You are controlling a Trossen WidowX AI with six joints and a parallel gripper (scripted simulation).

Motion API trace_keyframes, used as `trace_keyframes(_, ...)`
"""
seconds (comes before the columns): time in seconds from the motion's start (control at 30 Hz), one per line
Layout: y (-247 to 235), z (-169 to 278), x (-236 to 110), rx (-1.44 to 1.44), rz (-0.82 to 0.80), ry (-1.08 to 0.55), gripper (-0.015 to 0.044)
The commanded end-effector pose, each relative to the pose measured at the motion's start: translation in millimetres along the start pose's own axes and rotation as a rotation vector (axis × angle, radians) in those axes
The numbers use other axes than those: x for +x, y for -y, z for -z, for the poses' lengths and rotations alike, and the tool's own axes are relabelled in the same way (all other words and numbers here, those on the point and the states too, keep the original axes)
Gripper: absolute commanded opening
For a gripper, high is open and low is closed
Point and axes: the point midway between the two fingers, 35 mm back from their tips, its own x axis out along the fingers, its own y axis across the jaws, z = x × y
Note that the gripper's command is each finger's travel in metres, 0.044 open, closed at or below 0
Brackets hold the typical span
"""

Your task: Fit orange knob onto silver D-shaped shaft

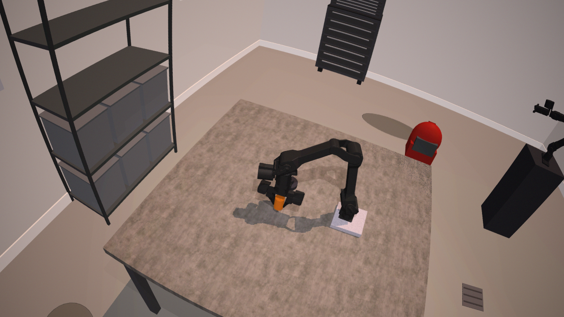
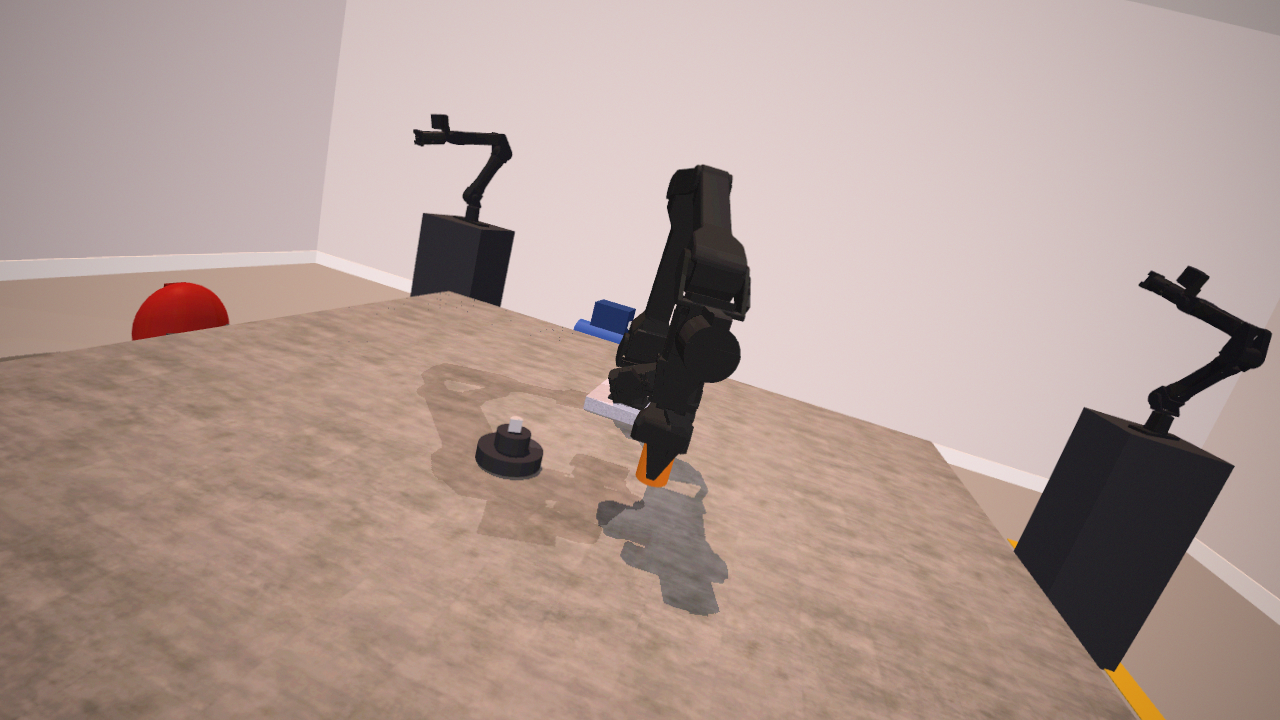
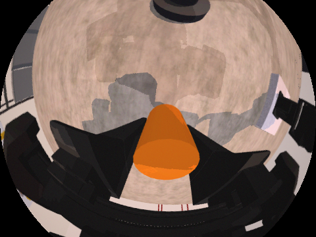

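Observation:
The orange knob (image 1: 279, 203) (image 2: 643, 473) (image 3: 166, 145) is upright between the fingers of my gripper (image 1: 279, 200) (image 3: 165, 125), which is shut on it from both sides. Its lower end is clear of the table top. The hole underneath is hidden. The black round pedestal (image 2: 508, 457) (image 3: 181, 14) stands to the left of the knob in the exterior view and at the top edge of the wrist view. The silver shaft (image 2: 515, 425) stands up bare from its centre; its flat side is too small to make out.
The arm's base sits on a pale square plate (image 1: 357, 227) (image 2: 608, 410) (image 3: 267, 102) on the table (image 1: 236, 267) (image 2: 358, 573). In the top view the arm and gripper hide most of the pedestal. A shelf rack and a red helmet stand off the table.

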Motion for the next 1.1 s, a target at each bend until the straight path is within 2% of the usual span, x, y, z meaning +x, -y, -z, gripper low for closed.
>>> trace_keyframes(0.0,-3,1,-18,-0.004,-0.010,-0.004,0.0000)
trace_keyframes(0.83,-3,0,-97,-0.004,-0.011,-0.004,0.0000)
trace_keyframes(1.07,-4,-2,-101,-0.004,-0.011,-0.004,0.0000)
